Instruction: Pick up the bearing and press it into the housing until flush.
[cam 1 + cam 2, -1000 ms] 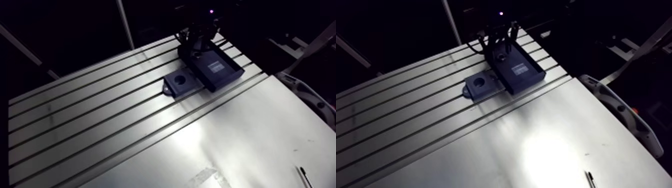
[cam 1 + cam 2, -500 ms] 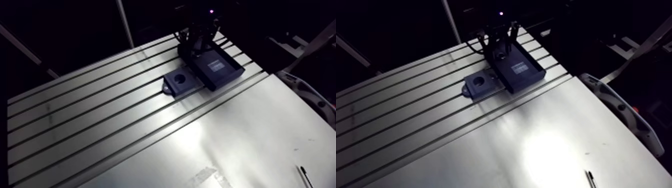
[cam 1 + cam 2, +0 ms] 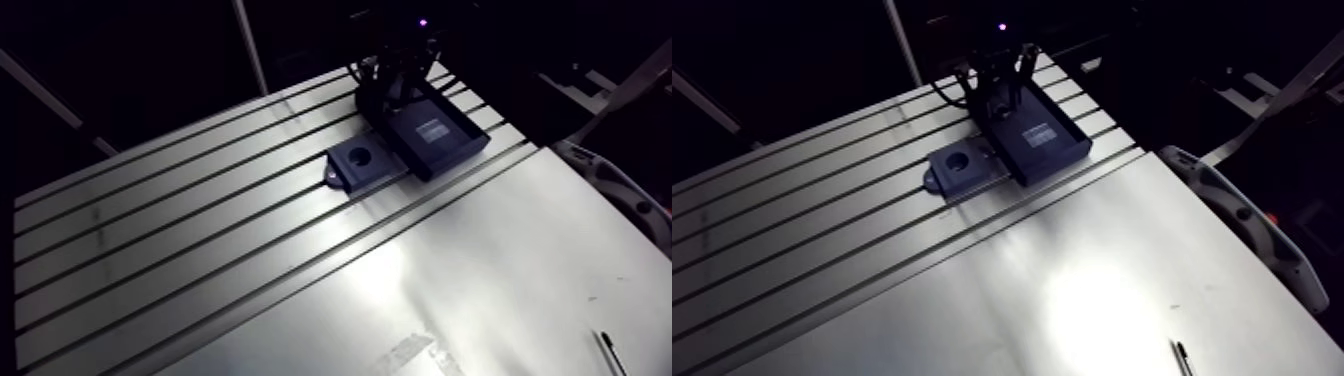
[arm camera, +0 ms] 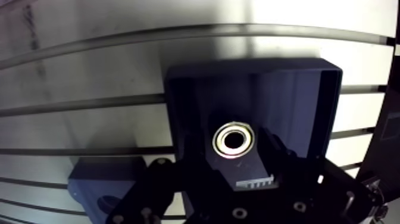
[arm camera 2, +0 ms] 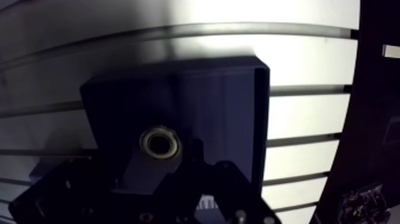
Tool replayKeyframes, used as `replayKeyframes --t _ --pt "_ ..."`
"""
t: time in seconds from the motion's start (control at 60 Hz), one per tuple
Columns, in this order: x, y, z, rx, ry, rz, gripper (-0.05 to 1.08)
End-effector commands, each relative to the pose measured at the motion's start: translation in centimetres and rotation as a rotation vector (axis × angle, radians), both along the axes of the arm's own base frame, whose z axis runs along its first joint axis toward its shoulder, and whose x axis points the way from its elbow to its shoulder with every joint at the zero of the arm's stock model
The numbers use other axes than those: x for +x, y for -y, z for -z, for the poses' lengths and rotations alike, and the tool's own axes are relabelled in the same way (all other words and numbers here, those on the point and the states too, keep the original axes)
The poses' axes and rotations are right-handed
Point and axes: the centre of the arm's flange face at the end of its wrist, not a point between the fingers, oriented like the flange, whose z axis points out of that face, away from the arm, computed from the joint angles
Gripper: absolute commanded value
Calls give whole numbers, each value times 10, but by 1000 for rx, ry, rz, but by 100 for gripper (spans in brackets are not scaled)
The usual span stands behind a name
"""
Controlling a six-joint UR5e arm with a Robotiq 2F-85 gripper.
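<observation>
The bearing [image 4: 233, 140], a small shiny metal ring, lies flat on the floor of a dark open tray [image 4: 250, 68]. In the wrist view my gripper [image 4: 233, 150] is low in the tray and open, one dark finger on each side of the ring and close to it. The arm view shows the gripper [image 3: 396, 92] down at the tray's [image 3: 462, 150] far end, where it hides the bearing. The housing [image 3: 360, 160], a dark block with a round bore on top, sits on the slotted table against the tray's side. It also shows beside the gripper as a housing corner [image 4: 98, 189].
Parallel slots cross the far half of the aluminium table [image 3: 200, 250]; the near half is smooth sheet. A dark pen [image 3: 607, 352] lies near the front right corner, and a patch of tape [image 3: 412, 350] near the front edge. A pale curved guard [image 3: 618, 192] stands off the right edge.
Almost nothing: the gripper stays at the tray's far end, perhaps slightly lower. Housing and tray have not moved.
</observation>
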Motion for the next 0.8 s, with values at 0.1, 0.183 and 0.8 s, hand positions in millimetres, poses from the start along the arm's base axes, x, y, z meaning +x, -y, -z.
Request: replayKeyframes --t 0.1,0.183,0.8 --pt "0 0 0 0 0 0 46" --pt "0 0 0 0 0 0 47" --pt "-1 -1 -1 2 -1 0 52"
